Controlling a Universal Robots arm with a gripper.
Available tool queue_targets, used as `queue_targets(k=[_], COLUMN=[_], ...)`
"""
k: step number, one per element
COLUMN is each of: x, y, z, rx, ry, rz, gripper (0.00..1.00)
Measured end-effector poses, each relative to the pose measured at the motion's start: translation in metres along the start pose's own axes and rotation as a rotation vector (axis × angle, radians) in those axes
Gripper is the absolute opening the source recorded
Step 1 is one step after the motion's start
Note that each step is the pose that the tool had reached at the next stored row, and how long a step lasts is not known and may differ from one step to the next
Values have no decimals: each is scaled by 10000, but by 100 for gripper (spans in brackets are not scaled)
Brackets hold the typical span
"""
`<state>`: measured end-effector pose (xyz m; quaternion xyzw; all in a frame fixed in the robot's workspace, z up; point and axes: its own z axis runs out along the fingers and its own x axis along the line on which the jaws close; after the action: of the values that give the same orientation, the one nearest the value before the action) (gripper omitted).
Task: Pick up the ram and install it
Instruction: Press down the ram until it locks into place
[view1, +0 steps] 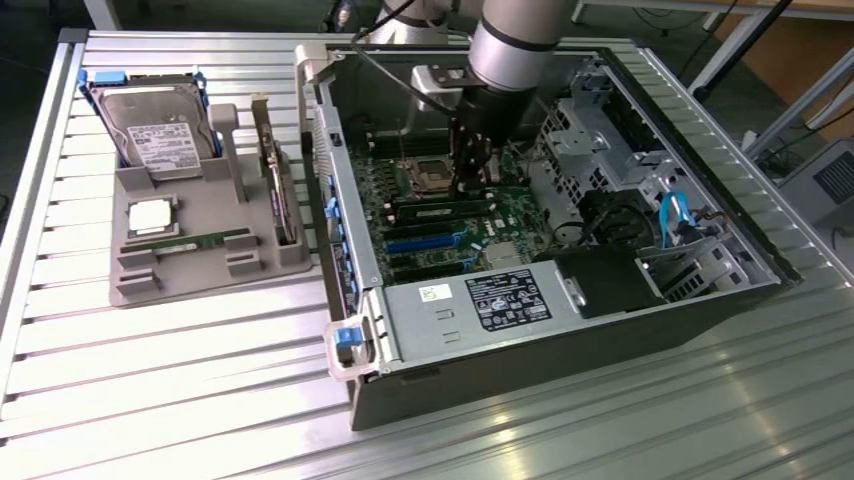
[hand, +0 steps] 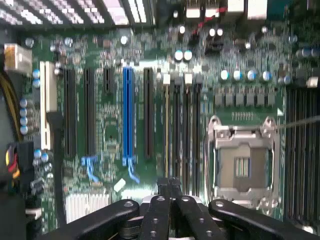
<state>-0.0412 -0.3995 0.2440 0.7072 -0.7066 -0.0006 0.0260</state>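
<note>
One ram (view1: 445, 211) seated on motherboard (hand: 150, 125), end effector (hand: 170, 187) apparently closed above.

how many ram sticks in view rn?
2. One ram lies in the gray tray outside the case; another ram sits slotted in the motherboard below the hand. The arm may hide more.

Arm reaching straight down, wrist vertical, tool (hand: 170, 187) pointing downward, fingers closed together.

Ram (view1: 441, 211): long green strip, seated lengthwise on motherboard (view1: 461, 235), beside blue slots.
</note>
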Motion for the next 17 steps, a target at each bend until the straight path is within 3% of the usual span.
queue_targets(k=[3,4,7,11,13,17], x=[-1,-1,-3,-6,-2,3], y=[363,431,492,504,469,188], z=[14,22,85,155,70,-81], rx=[10,13,11,12,12,11], ry=[-6,-20,-20,-31,-32,-30], rz=[1,0,0,2,1,0], gripper=[10,10,10,10,10,10])
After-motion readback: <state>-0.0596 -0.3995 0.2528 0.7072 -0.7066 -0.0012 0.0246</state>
